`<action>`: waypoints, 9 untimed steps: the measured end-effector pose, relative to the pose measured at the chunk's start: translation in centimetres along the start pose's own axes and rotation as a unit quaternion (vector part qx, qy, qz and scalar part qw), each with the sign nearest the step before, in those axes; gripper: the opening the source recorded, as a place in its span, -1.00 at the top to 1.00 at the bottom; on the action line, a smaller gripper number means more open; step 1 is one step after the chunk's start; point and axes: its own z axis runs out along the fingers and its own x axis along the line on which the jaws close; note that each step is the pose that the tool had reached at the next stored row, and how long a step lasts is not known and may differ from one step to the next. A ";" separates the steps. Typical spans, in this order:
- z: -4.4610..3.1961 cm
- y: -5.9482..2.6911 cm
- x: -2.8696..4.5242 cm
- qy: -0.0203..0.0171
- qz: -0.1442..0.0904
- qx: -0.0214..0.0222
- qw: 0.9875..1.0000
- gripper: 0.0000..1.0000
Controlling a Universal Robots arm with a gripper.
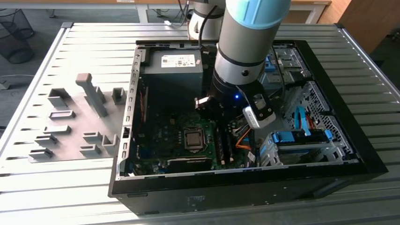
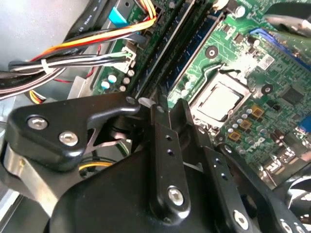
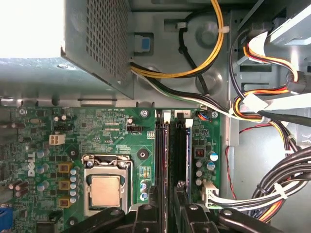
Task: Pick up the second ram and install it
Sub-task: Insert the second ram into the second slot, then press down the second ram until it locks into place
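Green, thin, flat memory stick (image 3: 162, 155) stands in its slot beside the silver square chip (image 3: 105, 190); your black gripper (image 3: 167, 206) fingers straddle its top edge. It's stiff but breakable, so hold only the long edges.

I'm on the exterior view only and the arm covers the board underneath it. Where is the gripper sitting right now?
Observer: In the first wrist view the gripper is directly over the memory slots, beside the processor socket.
Operator: Any wires in the way there?
Observer: A wire bundle lies beside the slots on the side away from the processor socket, not across them.
Operator: Do the slot latches show?
Observer: Yes, the white latches show at the end of the slots away from the gripper. I cannot tell whether they are closed.
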 end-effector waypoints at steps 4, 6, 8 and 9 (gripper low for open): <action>-0.02 -0.01 0.00 0.000 0.000 0.000 1.000 0.61; -0.02 -0.01 0.00 0.000 0.000 0.001 1.000 0.75; -0.01 0.00 0.00 0.000 0.000 0.001 1.000 0.75; -0.01 0.00 0.00 0.000 0.000 0.001 1.000 0.75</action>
